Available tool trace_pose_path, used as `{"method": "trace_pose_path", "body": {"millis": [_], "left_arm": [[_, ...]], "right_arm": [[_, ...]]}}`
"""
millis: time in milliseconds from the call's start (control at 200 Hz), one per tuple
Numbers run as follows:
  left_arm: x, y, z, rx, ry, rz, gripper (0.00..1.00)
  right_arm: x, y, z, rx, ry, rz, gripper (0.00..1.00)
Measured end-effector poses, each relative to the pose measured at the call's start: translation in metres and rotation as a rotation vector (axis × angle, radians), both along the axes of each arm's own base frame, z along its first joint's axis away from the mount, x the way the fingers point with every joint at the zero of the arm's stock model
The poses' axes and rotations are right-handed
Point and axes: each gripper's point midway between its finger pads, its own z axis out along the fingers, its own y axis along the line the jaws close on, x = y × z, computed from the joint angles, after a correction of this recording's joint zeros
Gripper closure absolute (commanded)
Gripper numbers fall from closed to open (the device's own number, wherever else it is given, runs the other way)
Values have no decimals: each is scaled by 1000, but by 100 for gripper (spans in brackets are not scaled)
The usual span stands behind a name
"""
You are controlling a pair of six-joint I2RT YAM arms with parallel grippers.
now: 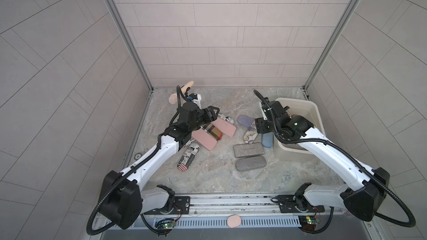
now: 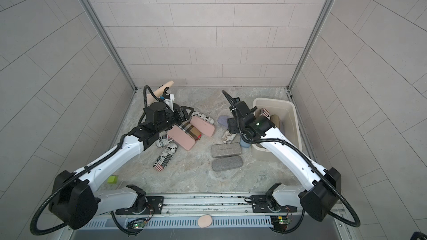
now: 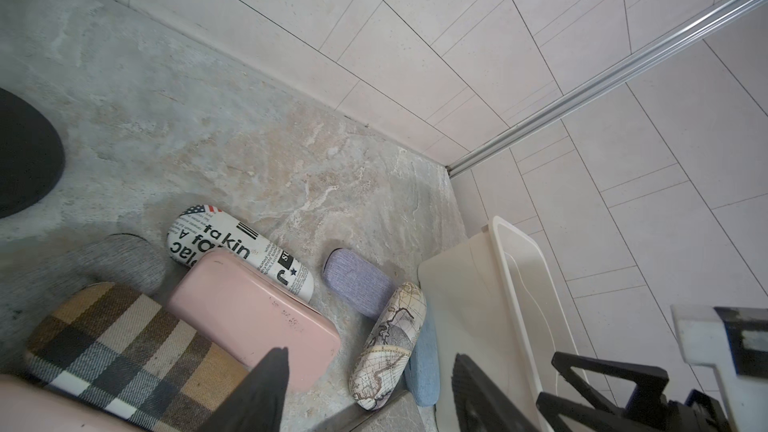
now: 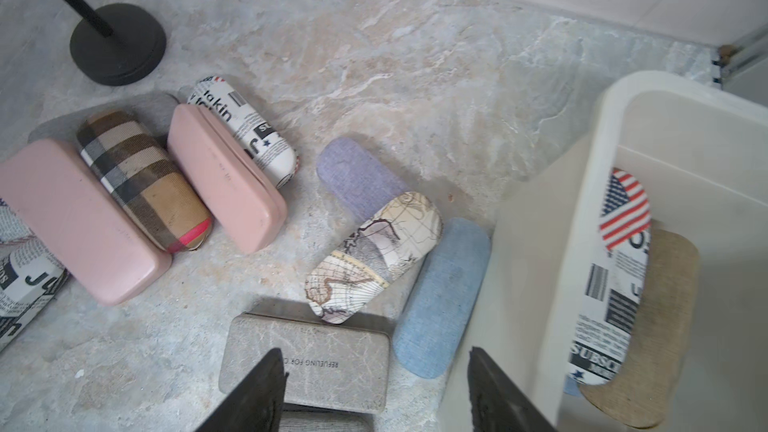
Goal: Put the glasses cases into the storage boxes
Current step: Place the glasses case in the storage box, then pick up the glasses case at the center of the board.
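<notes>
On the table's right side, the cream tub sits close to the right wall, long axis near-to-far.
- In the tub: flag newsprint case is tilted against the left wall, flag end toward the far rim. Tan case is alongside it, same heading.
- Right gripper hangs by the tub's left wall, jaws apart, nothing held. Grey marbled case is directly below.
- Light blue case is just beside the tub's left wall and parallel to it.
- Map-print case lies diagonal, one end over the lavender case, the other at the marbled case's far edge.
- Grey fabric case is parallel to the marbled one on its near side; both run left-right.
- Left cluster: far pink case, plaid case and near pink case lie side by side, axes far-left to near-right. "takin" newsprint case touches the far pink one from behind.
- Near newsprint case points near-left to far-right. Third newsprint case is half hidden by the left arm.
- Left gripper is above the cluster, jaws apart, empty.
- In the way: pink microphone on its black stand in the far-left corner. Pink oval pad is on the front rail, off the marble.
- Room: bare marble from the cases to the back wall, plus a near strip in front of the grey pair.
</notes>
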Motion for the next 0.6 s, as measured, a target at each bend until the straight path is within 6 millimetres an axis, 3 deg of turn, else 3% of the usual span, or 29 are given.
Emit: {"method": "trace_pose_path", "body": {"millis": [180, 355, 595], "left_arm": [[1, 12, -1, 68, -13, 45, 31], [4, 22, 2, 140, -27, 75, 31], [0, 42, 30, 214, -61, 149, 31]], "right_arm": [[-10, 28, -18, -26, 35, 52, 27], [-35, 49, -37, -57, 71, 122, 26], [-78, 44, -96, -168, 196, 189, 26]]}}
